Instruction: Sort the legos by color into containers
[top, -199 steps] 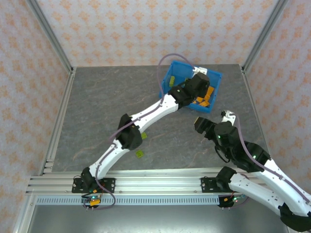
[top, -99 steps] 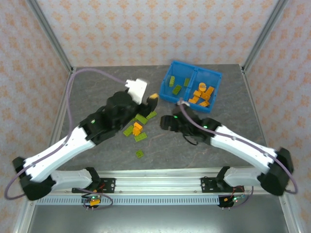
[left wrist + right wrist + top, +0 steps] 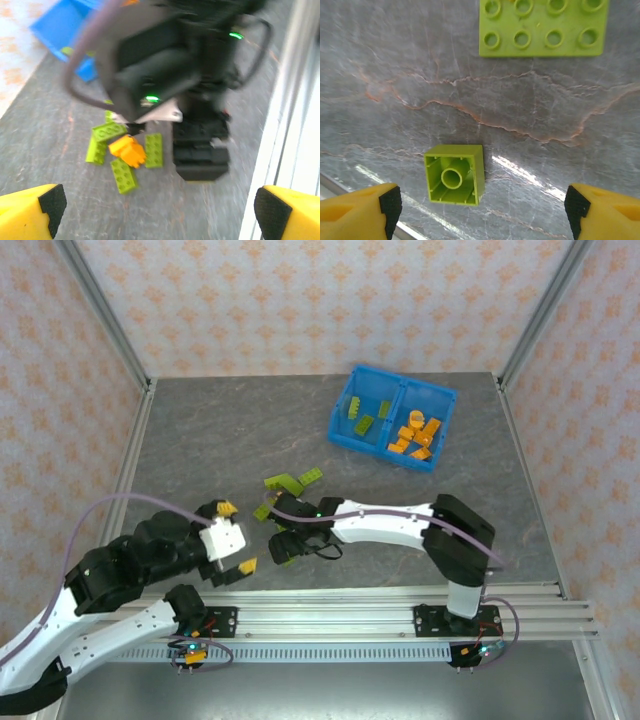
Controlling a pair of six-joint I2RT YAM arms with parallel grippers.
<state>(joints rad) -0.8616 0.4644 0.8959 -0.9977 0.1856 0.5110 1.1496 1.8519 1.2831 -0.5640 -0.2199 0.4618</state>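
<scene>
At the near edge of the table, the left gripper (image 3: pixel 235 537) hovers just inside the aluminium rail (image 3: pixel 330 612), its jaws spread wide with nothing between them. Just beside it the right gripper (image 3: pixel 290 545) points down at the table. In the right wrist view its jaws are also spread, 1 on each side of a small lime green square plastic brick (image 3: pixel 454 174). The brick lies upside down with its hollow underside up, touching neither jaw. The rail shows in that view's lower left corner, so there is little room on the near side.

Beyond the brick lies a flat lime green 8-stud plate (image 3: pixel 543 25), cut off by the top of the frame. The left wrist view is blurred, and the right gripper's dark body blocks its middle. To the left of that body an orange brick (image 3: pixel 127 151) sits among a loose heap of lime green bricks (image 3: pixel 285 485).

Bare table runs from the heap out to the left and to the back wall. At the far right stands the bright blue rectangular plastic bin (image 3: pixel 340 430), set askew. Its left compartment (image 3: pixel 365 418) holds green bricks and its right compartment (image 3: pixel 418 433) holds orange ones.
</scene>
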